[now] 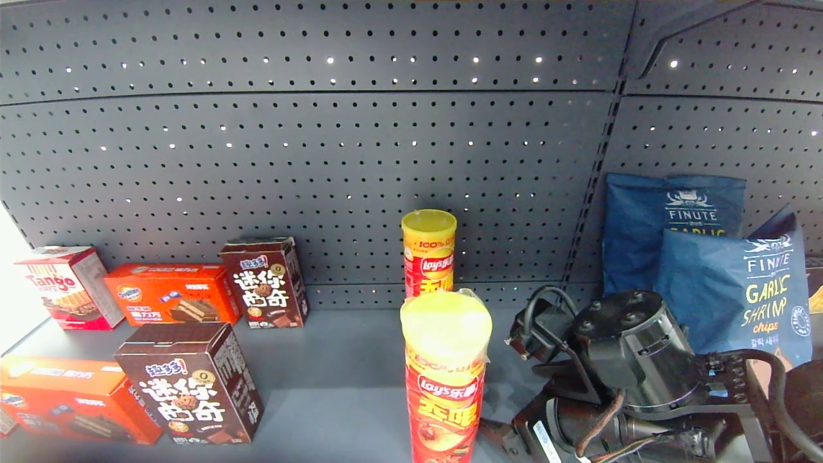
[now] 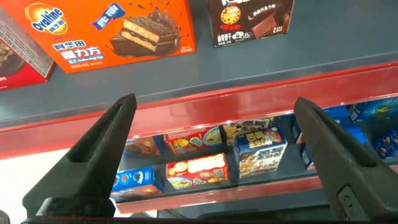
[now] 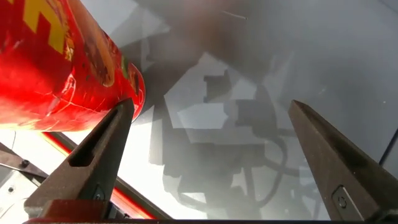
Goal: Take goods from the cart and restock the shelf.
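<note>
Head view: shelf is partly stocked. There are boxes on the left, blue chip bags on the right and two chip cans in the middle. The rear can stands upright against the pegboard. The front can stands upright near the shelf's front edge, in line with the rear one. The right arm sits low, just beside the front can on its right.

Left wrist view: left gripper has its fingers spread wide with nothing between them. It hangs in front of the shelf's red front lip. An orange box and a brown box sit on the shelf above the lip, and lower shelves with more goods are below.

Right wrist view: right gripper is also wide open and holds nothing. The front can is close beside one finger, outside the gap, with its base on the grey shelf surface. I can't tell whether that finger touches it.

Status, my read: the can placement looks done, since the can stands on its own with no grip on it. Both arms are free for the next item. The shelf has bare room between the boxes and the cans, so restocking probably isn't finished. I can't tell how much stock is left in the cart.
</note>
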Robot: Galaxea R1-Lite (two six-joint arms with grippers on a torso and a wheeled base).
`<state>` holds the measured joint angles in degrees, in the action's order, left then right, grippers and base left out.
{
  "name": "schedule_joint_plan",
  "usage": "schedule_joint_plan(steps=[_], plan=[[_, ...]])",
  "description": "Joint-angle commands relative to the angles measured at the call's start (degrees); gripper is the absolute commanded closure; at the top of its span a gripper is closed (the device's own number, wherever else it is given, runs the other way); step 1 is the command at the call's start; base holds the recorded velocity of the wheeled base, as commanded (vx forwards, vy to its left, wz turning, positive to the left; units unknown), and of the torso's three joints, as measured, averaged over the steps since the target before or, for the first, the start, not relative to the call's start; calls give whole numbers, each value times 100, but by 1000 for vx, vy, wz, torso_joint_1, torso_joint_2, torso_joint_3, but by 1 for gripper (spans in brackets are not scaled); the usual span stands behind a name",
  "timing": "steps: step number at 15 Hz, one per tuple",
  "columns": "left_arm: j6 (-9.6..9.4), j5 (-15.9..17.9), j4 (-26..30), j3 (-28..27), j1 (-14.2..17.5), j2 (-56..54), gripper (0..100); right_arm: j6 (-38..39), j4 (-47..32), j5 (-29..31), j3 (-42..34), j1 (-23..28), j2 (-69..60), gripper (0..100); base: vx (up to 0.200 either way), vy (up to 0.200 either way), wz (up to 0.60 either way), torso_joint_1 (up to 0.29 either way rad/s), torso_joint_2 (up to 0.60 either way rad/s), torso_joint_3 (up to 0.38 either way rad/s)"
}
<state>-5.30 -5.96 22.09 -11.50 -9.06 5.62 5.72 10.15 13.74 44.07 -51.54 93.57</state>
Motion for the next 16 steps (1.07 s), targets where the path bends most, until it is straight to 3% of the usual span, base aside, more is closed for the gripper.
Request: schedule_joint_plan(steps=[1, 14, 16], plan=[[3, -2, -3, -2, 0, 9, 0, 0, 4, -3, 5, -31, 20, 0, 0, 0, 0, 0, 0, 0], [3, -2, 6, -2, 0, 9, 0, 0, 4, 6, 23, -119, 64, 0, 0, 0, 0, 0, 0, 0], [82, -2, 6, -2, 0, 9, 0, 8, -5, 15, -65, -102, -138, 0, 0, 0, 0, 0, 0, 0]])
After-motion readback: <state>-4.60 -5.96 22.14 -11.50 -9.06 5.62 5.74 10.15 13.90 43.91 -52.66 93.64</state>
